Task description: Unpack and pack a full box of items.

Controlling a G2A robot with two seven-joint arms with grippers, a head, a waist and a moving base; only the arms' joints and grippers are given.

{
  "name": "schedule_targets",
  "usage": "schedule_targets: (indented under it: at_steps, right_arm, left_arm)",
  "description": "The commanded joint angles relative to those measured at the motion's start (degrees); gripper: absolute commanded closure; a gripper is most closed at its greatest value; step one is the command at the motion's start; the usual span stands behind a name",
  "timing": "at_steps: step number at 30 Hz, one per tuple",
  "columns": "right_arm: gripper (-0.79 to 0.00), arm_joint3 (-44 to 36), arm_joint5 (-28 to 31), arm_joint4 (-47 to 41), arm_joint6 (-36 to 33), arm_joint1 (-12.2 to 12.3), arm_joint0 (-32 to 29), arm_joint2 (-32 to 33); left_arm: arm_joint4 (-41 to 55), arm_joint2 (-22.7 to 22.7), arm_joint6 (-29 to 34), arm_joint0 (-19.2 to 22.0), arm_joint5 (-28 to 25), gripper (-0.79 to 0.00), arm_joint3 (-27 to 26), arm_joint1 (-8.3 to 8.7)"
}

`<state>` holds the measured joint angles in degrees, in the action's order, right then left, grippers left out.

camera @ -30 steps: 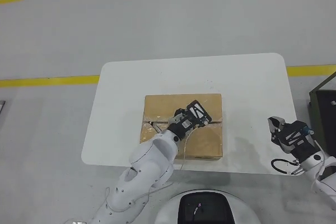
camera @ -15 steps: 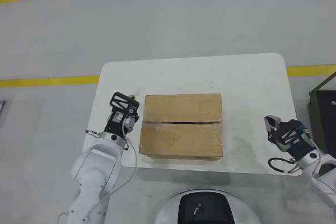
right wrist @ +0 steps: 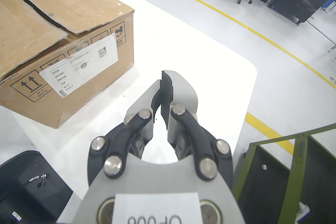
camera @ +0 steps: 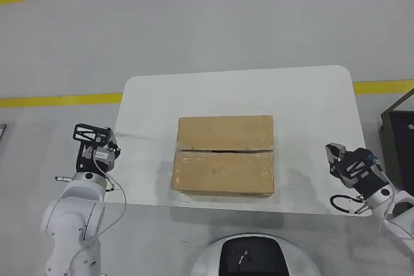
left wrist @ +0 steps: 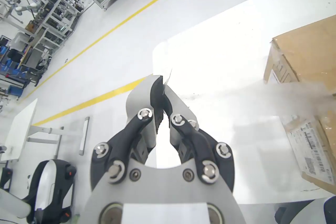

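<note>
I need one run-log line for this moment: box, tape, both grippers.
box: on table, flaps down | left gripper: shut on tape strip, past table's left edge | right gripper: shut, empty, over table's right side

- Your robot's left arm (camera: 72, 217) and right arm (camera: 407, 224) wear smooth, glossy white shells with rounded joints, and a thin black cable (camera: 341, 202) loops beside the right wrist.
- The left gripper (left wrist: 160, 83) has a silver-grey base plate, curved black links, round silver screws, and black ribbed pads (left wrist: 156, 93) lining pale grey jaws.
- The right gripper (right wrist: 164, 84) matches it, and has a white printed label (right wrist: 156, 208) on its base.
</note>
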<state>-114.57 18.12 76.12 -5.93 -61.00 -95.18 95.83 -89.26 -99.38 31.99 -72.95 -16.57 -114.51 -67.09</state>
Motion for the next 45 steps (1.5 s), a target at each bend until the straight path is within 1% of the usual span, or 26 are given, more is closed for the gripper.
schedule_targets:
  at_steps: [1, 3, 4, 5, 6, 7, 11, 17, 21, 24, 26, 28, 29, 32, 36, 45]
  right_arm:
    - [0.0, -0.1, 0.0, 0.0, -0.1, 0.0, -0.1, 0.1]
    - [0.0, -0.2, 0.0, 0.1, -0.1, -0.1, -0.2, 0.1]
    - [0.0, -0.2, -0.1, 0.1, -0.2, -0.1, -0.3, 0.2]
    - [0.0, -0.2, -0.1, 0.1, -0.2, -0.1, -0.3, 0.2]
    - [0.0, -0.3, -0.1, 0.2, -0.2, -0.1, -0.3, 0.2]
    - [0.0, -0.3, -0.2, 0.2, -0.3, -0.1, -0.3, 0.2]
    - [0.0, -0.4, -0.2, 0.1, -0.5, -0.2, -0.4, 0.2]
    - [0.0, -0.6, -0.5, 0.1, -0.8, -0.3, -0.5, 0.3]
    - [0.0, -0.6, -0.3, 0.2, -0.9, -0.3, -0.6, 0.4]
    - [0.0, -0.7, -0.3, 0.3, -1.0, -0.4, -0.8, 0.5]
    - [0.0, -0.8, -0.3, 0.4, -1.1, -0.4, -0.8, 0.6]
    - [0.0, -0.8, -0.2, 0.4, -1.1, -0.4, -0.9, 0.7]
    - [0.0, -0.7, -0.1, 0.4, -1.1, -0.4, -0.9, 0.6]
    - [0.0, -0.5, 0.2, -1.3, -1.1, -0.5, -0.8, 0.5]
    - [-0.015, -0.5, 0.5, -1.5, -1.4, -0.6, -0.6, 0.5]
    - [-0.012, -0.3, 1.1, -3.9, -1.9, -0.7, -0.3, 0.7]
  left_arm:
    - [0.7, -1.3, -0.6, 0.0, -0.2, 0.0, 1.4, 0.13]
    - [1.1, -2.0, -0.8, -0.1, -0.2, 0.0, 2.5, 0.21]
    - [1.4, -2.3, -1.1, 0.0, -0.1, -0.034, 3.2, 0.25]
    - [1.7, -2.6, -1.2, 0.1, -0.1, -0.2, 3.9, 0.28]
    - [2.0, -2.8, -1.3, 0.2, 0.2, -0.665, 4.4, 0.31]
    - [3.0, -3.0, -1.6, 0.3, 0.4, -0.785, 4.7, 0.3]
    - [4.6, -3.6, -3.4, 0.3, -0.5, -0.785, 5.2, 0.45]
    - [6.7, -4.7, -3.6, -0.4, 1.8, -0.785, 5.5, 0.47]
    - [10.5, -6.8, -4.5, -1.3, 4.4, -0.785, 6.2, 0.39]
    - [13.6, -9.0, -6.2, -2.0, 5.1, -0.785, 6.9, 0.42]
    - [18.1, -10.3, -8.2, -2.2, 5.4, -0.785, 7.1, 0.32]
    - [27.5, -11.4, -11.9, -2.5, 5.6, -0.785, 7.8, -0.08]
    - [30.4, -11.9, -13.2, -3.1, 5.4, -0.785, 8.1, -0.2]
    - [34.2, -12.4, -15.7, -4.9, 5.4, -0.785, 7.3, -0.41]
    - [41.5, -12.3, -19.2, -5.8, 5.4, -0.785, 7.9, -0.79]
    - [52.6, -10.5, -21.1, -6.4, 2.7, -0.785, 9.6, -1.16]
